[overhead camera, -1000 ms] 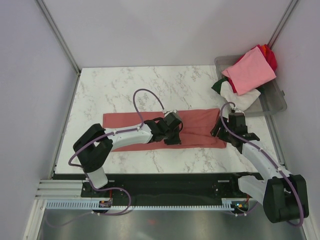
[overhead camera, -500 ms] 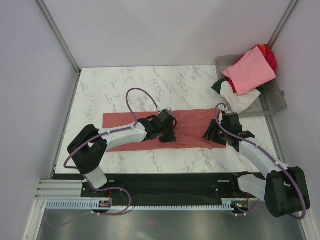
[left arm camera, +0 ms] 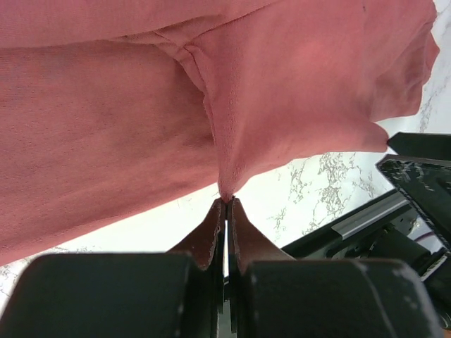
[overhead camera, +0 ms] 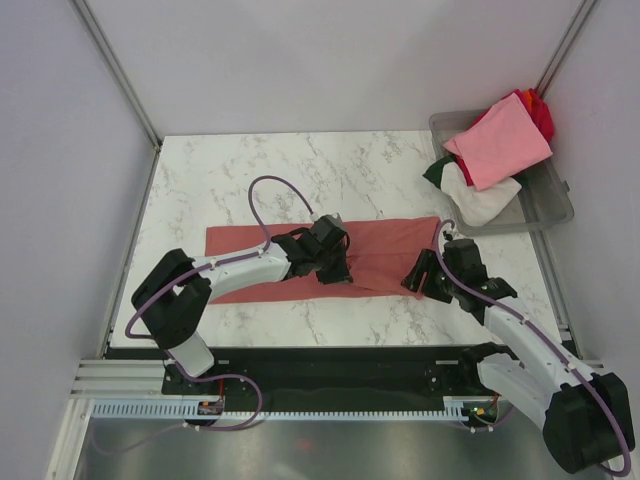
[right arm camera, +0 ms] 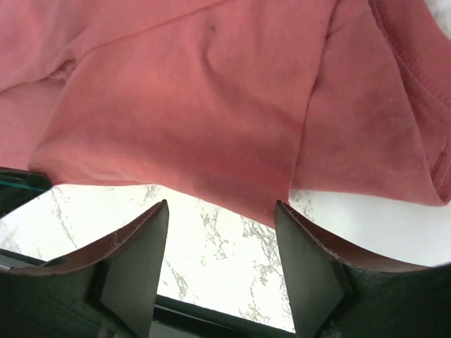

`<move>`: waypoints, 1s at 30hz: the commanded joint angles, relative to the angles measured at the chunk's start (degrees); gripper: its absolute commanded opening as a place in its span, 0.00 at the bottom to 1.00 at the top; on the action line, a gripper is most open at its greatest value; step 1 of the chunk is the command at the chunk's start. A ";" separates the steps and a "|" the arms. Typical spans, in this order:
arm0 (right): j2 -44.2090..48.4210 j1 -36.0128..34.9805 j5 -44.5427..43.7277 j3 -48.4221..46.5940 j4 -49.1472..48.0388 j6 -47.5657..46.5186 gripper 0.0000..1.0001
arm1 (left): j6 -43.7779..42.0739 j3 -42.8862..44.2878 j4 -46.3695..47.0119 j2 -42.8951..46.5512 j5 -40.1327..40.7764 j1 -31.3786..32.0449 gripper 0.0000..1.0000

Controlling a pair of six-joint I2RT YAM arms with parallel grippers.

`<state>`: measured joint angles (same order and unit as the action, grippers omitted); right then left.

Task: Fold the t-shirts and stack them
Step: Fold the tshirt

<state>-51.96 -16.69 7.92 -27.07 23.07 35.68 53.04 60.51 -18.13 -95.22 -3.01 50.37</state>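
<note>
Top external view is showing the brick-red t-shirt (overhead camera: 385, 250) lying banded across the surface (overhead camera: 230, 170). Left hand (overhead camera: 335, 268), its arm stretching low over the shirt's middle, is pinching its near edge, likely to fold it. Right hand (overhead camera: 420, 276) is hovering at the shirt's right near corner, spread apart, seemingly not touching.

White-and-black arms (overhead camera: 245, 268), purple cables (overhead camera: 270, 179)

The brick-red t-shirt (overhead camera: 385, 255) is soft, matt knit cloth, faintly creased, with a stitched hem. Beneath it, the surface (overhead camera: 230, 175) is smooth and white with marble veining and a slight sheen. The left arm's fingers (left arm camera: 209, 236) look like matt dark plastic with worn brownish pads. Right of the shirt, the tub (overhead camera: 553, 205) is clear grey glossy plastic.
</note>
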 commanded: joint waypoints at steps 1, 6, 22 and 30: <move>1.07 -0.63 -3.08 1.14 1.45 1.58 0.71 | -2.06 -0.48 0.11 2.58 -1.30 -0.36 0.02; -0.41 -0.80 -3.62 2.72 -0.56 2.46 0.77 | -2.32 -0.57 0.20 2.41 -1.39 -0.54 0.02; 4.76 -0.89 10.35 3.69 -3.75 10.99 0.54 | -2.94 -0.13 -0.67 2.58 -4.29 -1.24 0.02; 9.16 -0.89 12.64 2.46 -0.13 13.97 0.62 | -2.85 0.04 -1.56 3.46 -9.12 -2.64 0.02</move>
<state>-44.47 -17.41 18.35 -22.22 21.93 47.22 51.99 59.88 -18.48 -94.94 -9.34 48.27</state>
